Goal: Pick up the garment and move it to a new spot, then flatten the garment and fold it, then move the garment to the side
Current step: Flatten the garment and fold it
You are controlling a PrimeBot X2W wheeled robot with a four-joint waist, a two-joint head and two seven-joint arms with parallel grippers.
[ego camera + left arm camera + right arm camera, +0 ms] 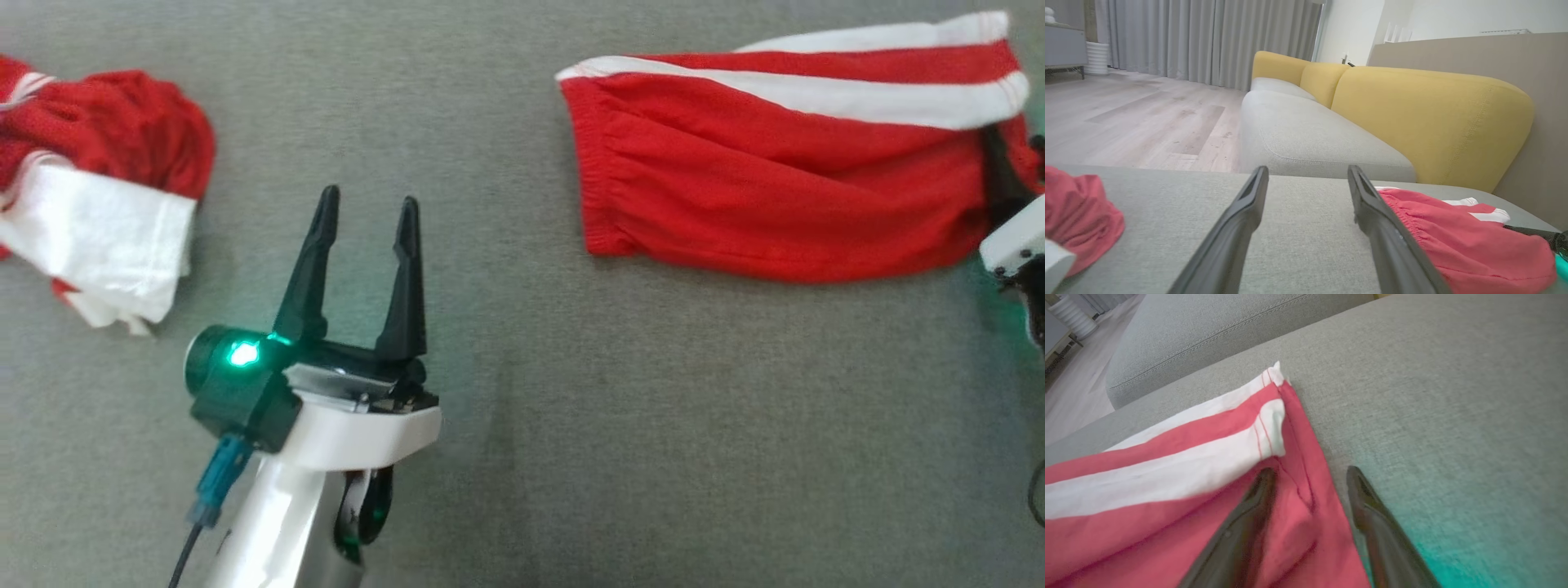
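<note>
Left gripper (367, 200): fingers spread and empty, poised over the bare grey cushion (571, 425) between two cloths and touching neither, which leaves it free for either. Right gripper (1310, 471): fingers likewise apart, straddling the hem corner of the red garment (775, 188). One finger lies over the cloth and the other over the cushion, so nothing is pinched, though the stance suits an edge grasp. The garment, red with white stripes, lies flat and doubled over at the robot's right, so folding appears begun but not finished, and the move aside remains. A crumpled red-and-white cloth (98, 180) sits well apart at the left.
</note>
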